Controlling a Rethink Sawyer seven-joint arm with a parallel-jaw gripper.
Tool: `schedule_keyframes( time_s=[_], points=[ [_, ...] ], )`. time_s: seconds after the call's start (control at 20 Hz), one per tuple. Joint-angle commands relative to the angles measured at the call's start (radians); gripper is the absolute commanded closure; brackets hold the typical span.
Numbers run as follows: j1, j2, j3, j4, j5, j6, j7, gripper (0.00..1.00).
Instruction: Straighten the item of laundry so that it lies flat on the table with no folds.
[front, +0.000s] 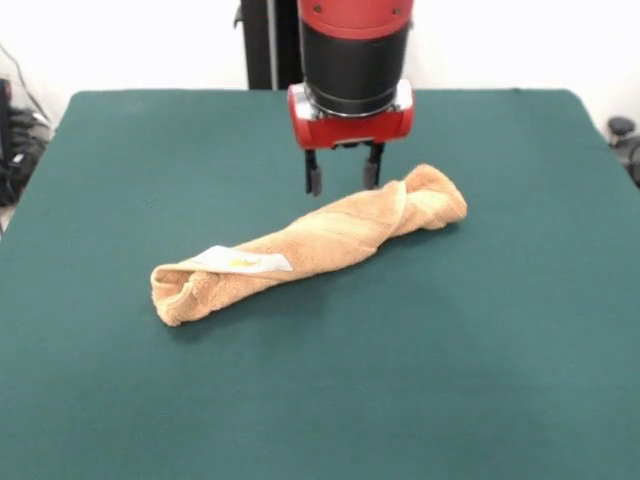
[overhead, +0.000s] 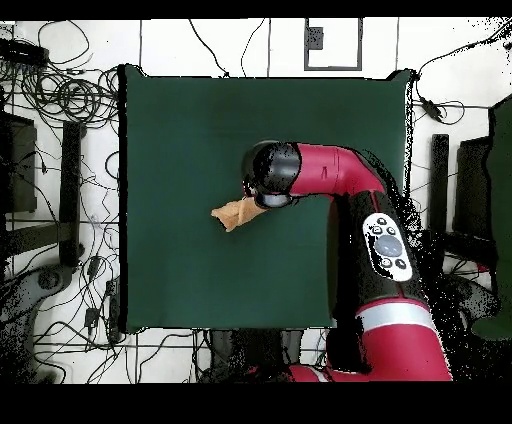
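Observation:
The orange-tan terry towel (front: 320, 243) lies twisted into a long roll on the dark green table (front: 480, 340), running from lower left to upper right, with its white label (front: 245, 261) on top near the left end. My gripper (front: 343, 180) hangs just behind and above the roll's right half, open and empty, with both black fingers (front: 314, 181) pointing down. In the overhead view the arm's wrist covers most of the towel (overhead: 232, 213); only one end shows, and the gripper itself is hidden.
The robot's black pedestal (front: 268, 45) stands behind the table's far edge. Cables and equipment (overhead: 60, 100) lie on the floor around the table. The arm (overhead: 375, 250) reaches in over the table's near-robot side.

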Motion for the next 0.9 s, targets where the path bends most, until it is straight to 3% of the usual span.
schedule_keyframes(
  time_s=[0.05, 0.35, 0.9],
  points=[
    [-0.039, 0.043, 0.062, 0.261, 0.034, -0.237, 0.138, 0.0],
    [-0.088, 0.035, 0.103, 0.334, 0.012, -0.367, 0.089, 0.0],
    [-0.095, 0.113, 0.111, 0.323, 0.0, -0.48, 0.088, 0.0]
  ],
)
